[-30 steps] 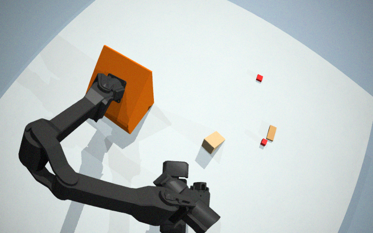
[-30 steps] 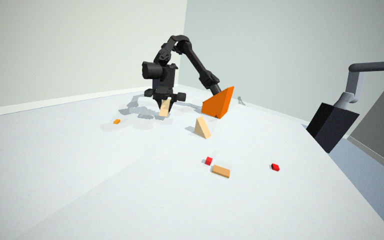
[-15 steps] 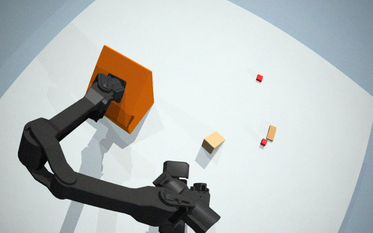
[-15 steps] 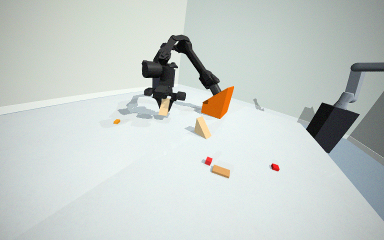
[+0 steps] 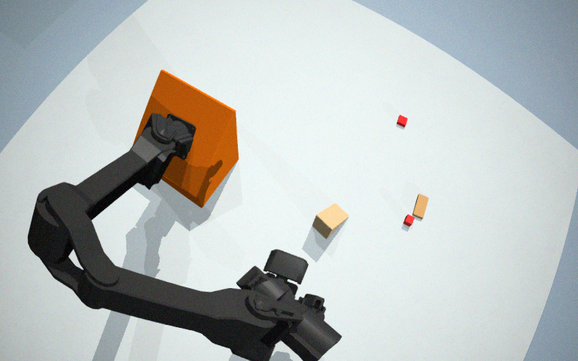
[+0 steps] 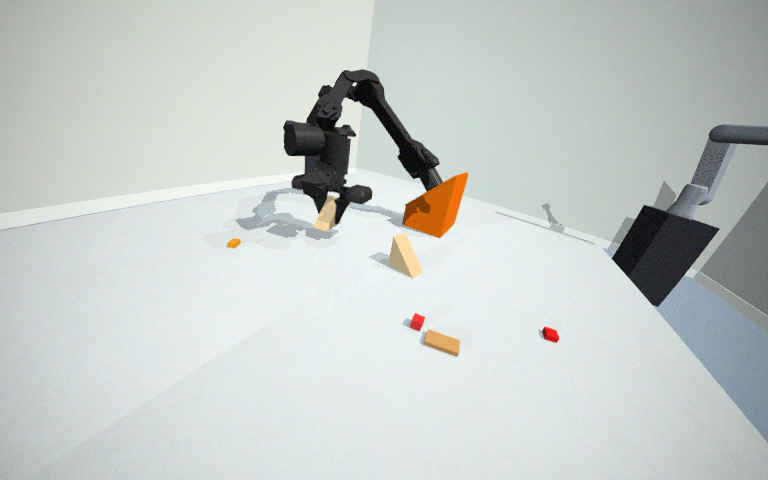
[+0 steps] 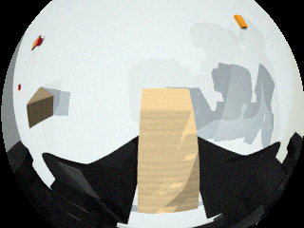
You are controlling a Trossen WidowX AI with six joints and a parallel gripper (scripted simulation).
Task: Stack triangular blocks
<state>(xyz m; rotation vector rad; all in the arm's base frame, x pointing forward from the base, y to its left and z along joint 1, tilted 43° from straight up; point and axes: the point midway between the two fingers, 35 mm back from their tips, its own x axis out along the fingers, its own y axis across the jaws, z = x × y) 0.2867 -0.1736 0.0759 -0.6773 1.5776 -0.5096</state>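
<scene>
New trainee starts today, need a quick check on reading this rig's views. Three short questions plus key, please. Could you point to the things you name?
1. True or false: the pincer [image 6: 331, 212] [image 7: 165, 139] is shut on a triangular block [image 6: 325, 217] [image 7: 167, 157].

2. Which small block lies nearest the tan flat block [image 5: 420, 206] [image 6: 441, 343]?
A) the orange one
B) a red one
C) neither, they are equally near

3. Fill in: the free triangular block [image 5: 331, 219] [image 6: 403, 257] [image 7: 40, 108] stands on the ____.

Key: 1 true; 2 B; 3 table.
</scene>
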